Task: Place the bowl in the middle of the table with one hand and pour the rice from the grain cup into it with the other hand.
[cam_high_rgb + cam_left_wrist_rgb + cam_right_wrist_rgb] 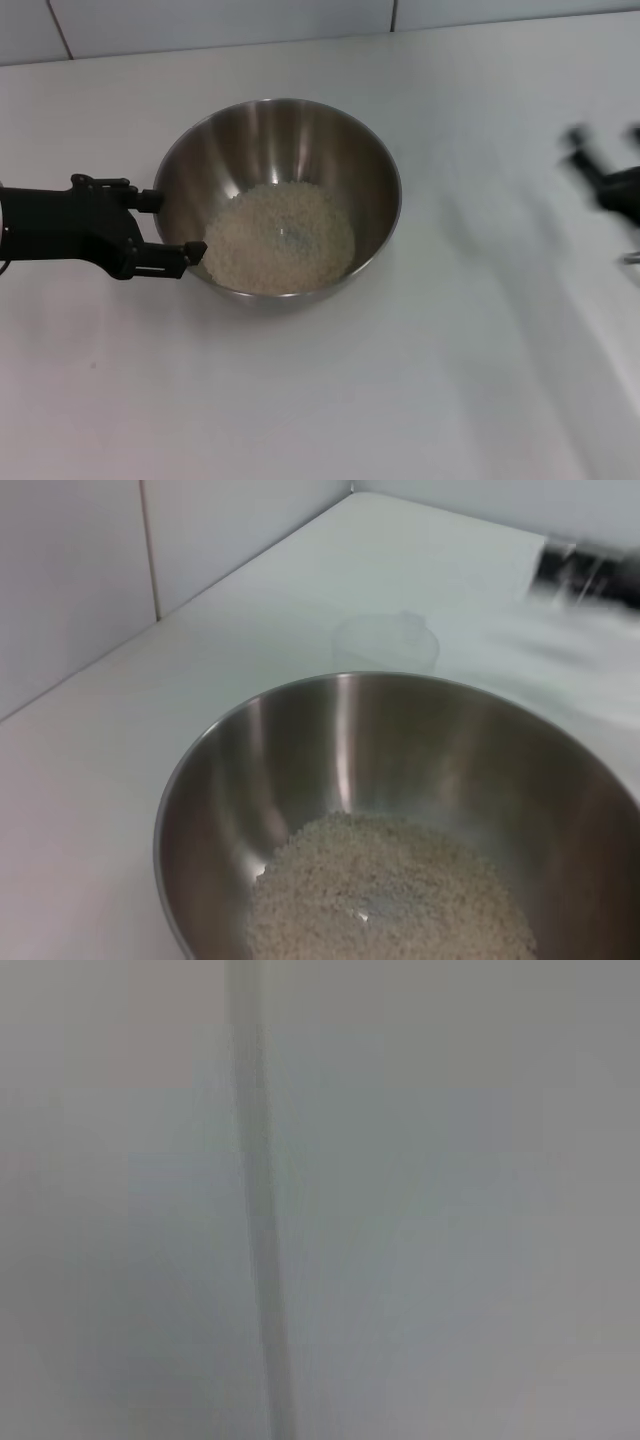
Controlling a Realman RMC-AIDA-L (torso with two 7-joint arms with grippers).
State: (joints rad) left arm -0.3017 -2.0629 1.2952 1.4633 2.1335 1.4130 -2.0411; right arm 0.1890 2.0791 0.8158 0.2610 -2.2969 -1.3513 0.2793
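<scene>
The steel bowl (278, 150) stands on the white table (400, 400) near its middle, with a flat heap of rice (280, 240) in its bottom. My left gripper (170, 226) is open at the bowl's left side, its fingertips (193, 250) close to the outer wall. The left wrist view shows the bowl (340, 740), the rice (390, 900), and the clear grain cup (385, 640) standing empty on the table beyond the bowl. My right gripper (605, 150) is blurred at the far right, fingers spread and empty, away from the bowl. It also shows in the left wrist view (590, 570).
A white tiled wall (220, 20) runs along the table's back edge. The right wrist view shows only a blurred grey surface with a dark seam (255, 1210).
</scene>
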